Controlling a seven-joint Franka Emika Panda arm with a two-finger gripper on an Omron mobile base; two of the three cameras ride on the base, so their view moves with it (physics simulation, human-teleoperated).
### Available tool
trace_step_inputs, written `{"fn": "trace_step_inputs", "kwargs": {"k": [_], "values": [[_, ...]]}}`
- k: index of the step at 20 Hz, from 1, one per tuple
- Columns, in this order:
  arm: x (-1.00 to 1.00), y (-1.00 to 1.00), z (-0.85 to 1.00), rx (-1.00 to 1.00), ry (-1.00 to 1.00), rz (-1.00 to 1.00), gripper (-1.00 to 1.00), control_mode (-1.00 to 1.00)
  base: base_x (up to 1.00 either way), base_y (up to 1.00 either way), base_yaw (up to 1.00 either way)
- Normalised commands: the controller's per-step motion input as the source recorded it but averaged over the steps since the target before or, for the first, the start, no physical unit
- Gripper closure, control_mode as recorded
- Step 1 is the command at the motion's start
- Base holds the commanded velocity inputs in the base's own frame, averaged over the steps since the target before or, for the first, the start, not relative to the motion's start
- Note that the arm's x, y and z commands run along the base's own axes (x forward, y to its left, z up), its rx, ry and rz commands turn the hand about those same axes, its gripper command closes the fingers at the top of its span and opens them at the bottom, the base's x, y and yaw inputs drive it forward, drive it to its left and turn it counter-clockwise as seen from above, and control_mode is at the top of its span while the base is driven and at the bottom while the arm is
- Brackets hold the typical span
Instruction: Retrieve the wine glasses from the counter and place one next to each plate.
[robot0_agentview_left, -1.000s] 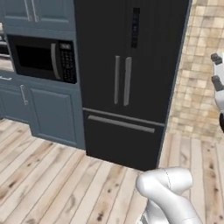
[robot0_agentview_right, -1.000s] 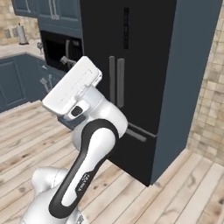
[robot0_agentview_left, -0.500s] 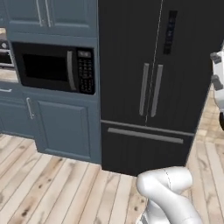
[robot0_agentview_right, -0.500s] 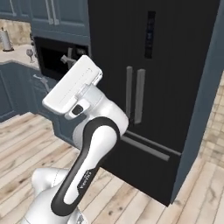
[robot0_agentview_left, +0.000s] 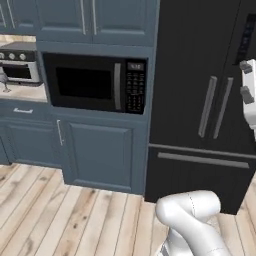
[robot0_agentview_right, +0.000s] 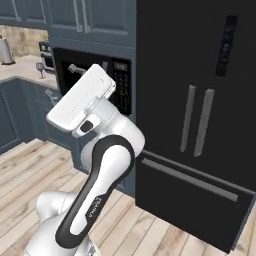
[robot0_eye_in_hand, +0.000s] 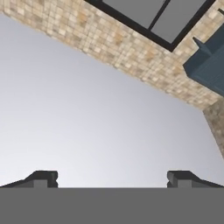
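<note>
Claw gapes wide and empty, raised well apart from wine glass on counter.

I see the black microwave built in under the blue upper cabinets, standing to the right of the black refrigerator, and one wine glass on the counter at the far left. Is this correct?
Not quite. The microwave stands to the left of the refrigerator, as the left base view shows. The rest holds: it sits under the blue upper cabinets, and a wine glass stands on the counter at the far left.
</note>
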Motion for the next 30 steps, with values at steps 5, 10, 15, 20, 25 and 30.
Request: {"fn": "trace_step_inputs", "kwargs": {"k": [5, 10, 15, 20, 25, 30], "values": [[0.00, 0.00, 0.00, 0.00, 0.00, 0.00, -1.00, 1.00, -0.04, 1.00, -0.12], [0.00, 0.00, 0.00, 0.00, 0.00, 0.00, -1.00, 1.00, 0.07, 1.00, -0.14], [0.00, 0.00, 0.00, 0.00, 0.00, 0.00, -1.00, 1.00, 0.49, 1.00, -0.17], [0.00, 0.00, 0.00, 0.00, 0.00, 0.00, -1.00, 1.00, 0.49, 1.00, -0.13], [0.00, 0.00, 0.00, 0.00, 0.00, 0.00, -1.00, 1.00, 0.17, 1.00, -0.12], [0.00, 0.00, 0.00, 0.00, 0.00, 0.00, -1.00, 1.00, 0.22, 1.00, -0.15]]}}
